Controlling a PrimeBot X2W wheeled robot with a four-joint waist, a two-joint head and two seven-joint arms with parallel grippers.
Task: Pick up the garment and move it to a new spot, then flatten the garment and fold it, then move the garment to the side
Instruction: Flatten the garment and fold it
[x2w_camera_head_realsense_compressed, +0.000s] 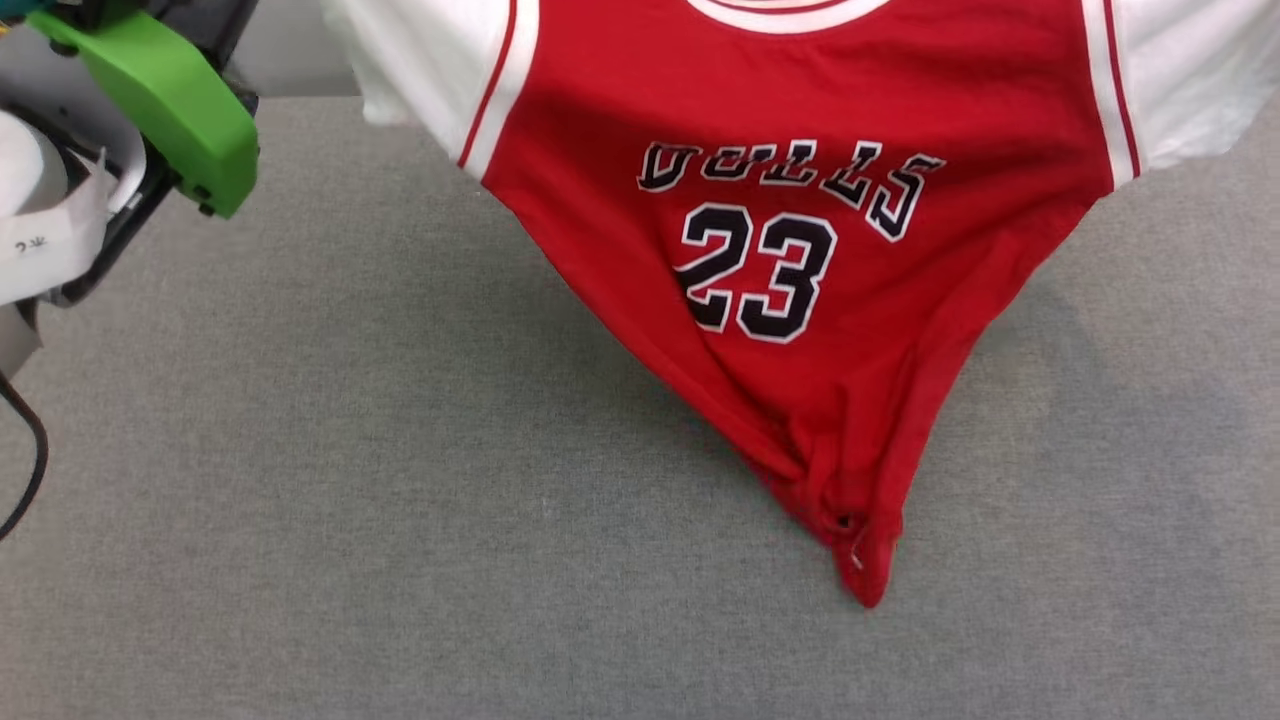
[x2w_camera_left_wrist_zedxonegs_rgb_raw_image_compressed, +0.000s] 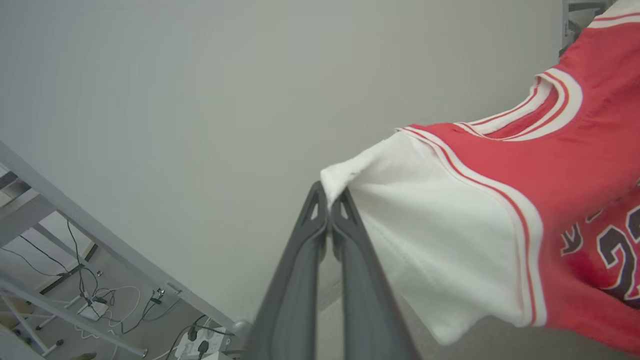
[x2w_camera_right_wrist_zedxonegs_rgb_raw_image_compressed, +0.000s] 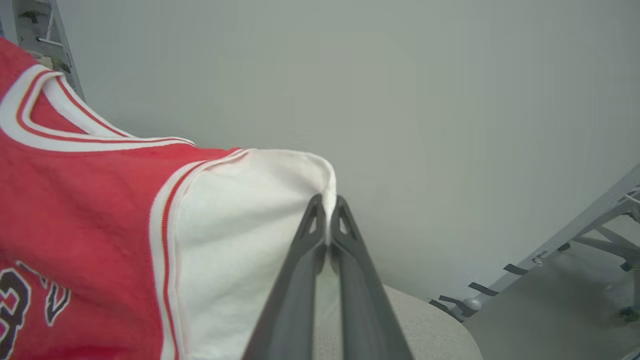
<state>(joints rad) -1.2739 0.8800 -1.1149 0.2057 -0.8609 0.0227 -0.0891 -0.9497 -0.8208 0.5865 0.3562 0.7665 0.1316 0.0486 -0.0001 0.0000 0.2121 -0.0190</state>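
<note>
The garment, a red jersey with white sleeves and a black "BULLS 23" print, hangs above the grey table, stretched wide at the shoulders and tapering to a bunched hem that touches the table. In the left wrist view my left gripper is shut on the edge of one white sleeve. In the right wrist view my right gripper is shut on the edge of the other white sleeve. The striped collar sits at the top of the head view.
A green and white part of the robot with a black cable sits at the upper left of the head view. A pale wall stands behind the table. Metal frame legs and floor cables lie beyond the table's edges.
</note>
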